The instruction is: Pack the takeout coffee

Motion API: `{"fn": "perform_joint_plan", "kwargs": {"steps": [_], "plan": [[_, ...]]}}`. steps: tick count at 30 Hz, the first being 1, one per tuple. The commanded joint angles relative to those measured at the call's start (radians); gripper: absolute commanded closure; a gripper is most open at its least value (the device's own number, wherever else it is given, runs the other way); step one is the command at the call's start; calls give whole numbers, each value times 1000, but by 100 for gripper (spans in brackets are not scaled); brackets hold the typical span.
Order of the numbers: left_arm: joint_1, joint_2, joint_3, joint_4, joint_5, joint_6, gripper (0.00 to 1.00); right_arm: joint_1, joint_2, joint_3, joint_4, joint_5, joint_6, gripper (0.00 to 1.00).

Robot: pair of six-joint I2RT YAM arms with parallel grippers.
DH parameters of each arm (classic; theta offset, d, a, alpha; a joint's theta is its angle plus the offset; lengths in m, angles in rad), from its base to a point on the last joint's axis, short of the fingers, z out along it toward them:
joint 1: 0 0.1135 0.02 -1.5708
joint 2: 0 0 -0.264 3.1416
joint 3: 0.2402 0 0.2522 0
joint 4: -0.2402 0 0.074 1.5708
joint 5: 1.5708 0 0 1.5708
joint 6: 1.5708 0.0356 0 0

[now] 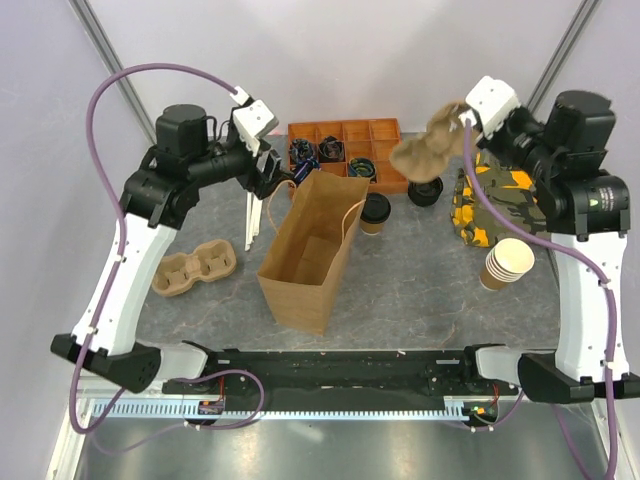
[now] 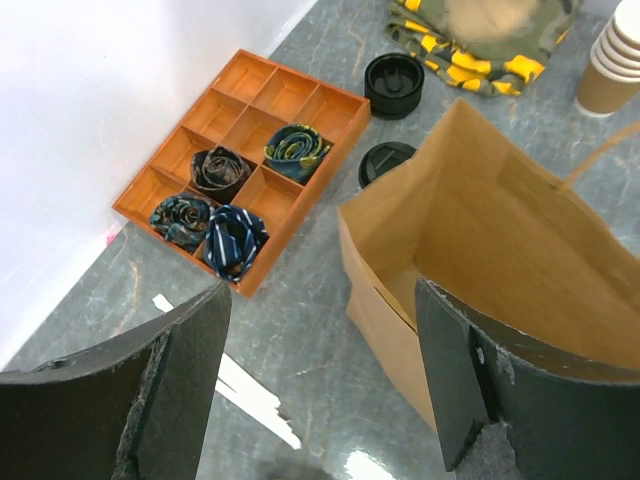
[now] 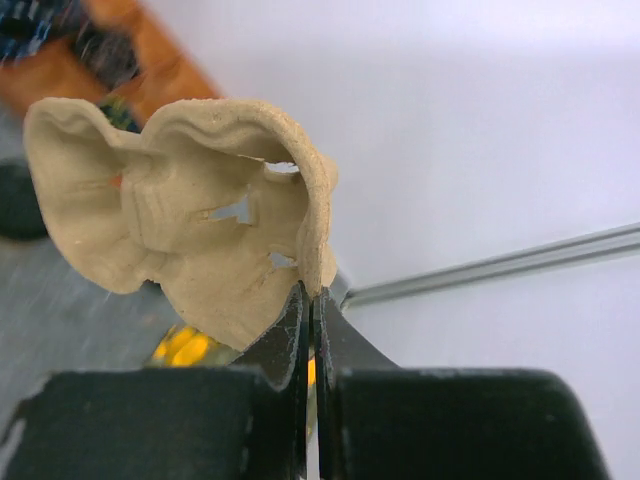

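Grey marbled table [image 1: 420,290], white walls behind. Biggest item I see is the brown paper bag [image 1: 305,250], standing open mid-table. Over its far-left corner hangs the left gripper [image 1: 268,180], jaws wide apart, holding nothing. At the back sits an orange tray [image 1: 385,130], with a camo cloth [image 1: 495,200] to its right. Up in the air, the right gripper [image 1: 468,118] has its jaws pinched on the rim of a pulp cup carrier [image 1: 428,148]. A second carrier [image 1: 195,268] lies left of the bag. On the table just right of the bag stands the takeout coffee [image 1: 375,212], lid on.
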Motion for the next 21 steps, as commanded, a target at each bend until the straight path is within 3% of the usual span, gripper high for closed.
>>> {"fn": "perform_joint_plan", "kwargs": {"steps": [1,10,15,21], "plan": [[2,-84,-58,45,-31,-104,18,-1,47,178,182,-95,101,100],[2,-208,-186,36,-82,-157,17,9,211,393,234,-393,306,100],[10,-251,-226,31,-120,-195,16,36,179,350,227,-541,360,100],[42,-281,-216,-11,-98,-218,14,128,137,269,74,-545,250,100]]}}
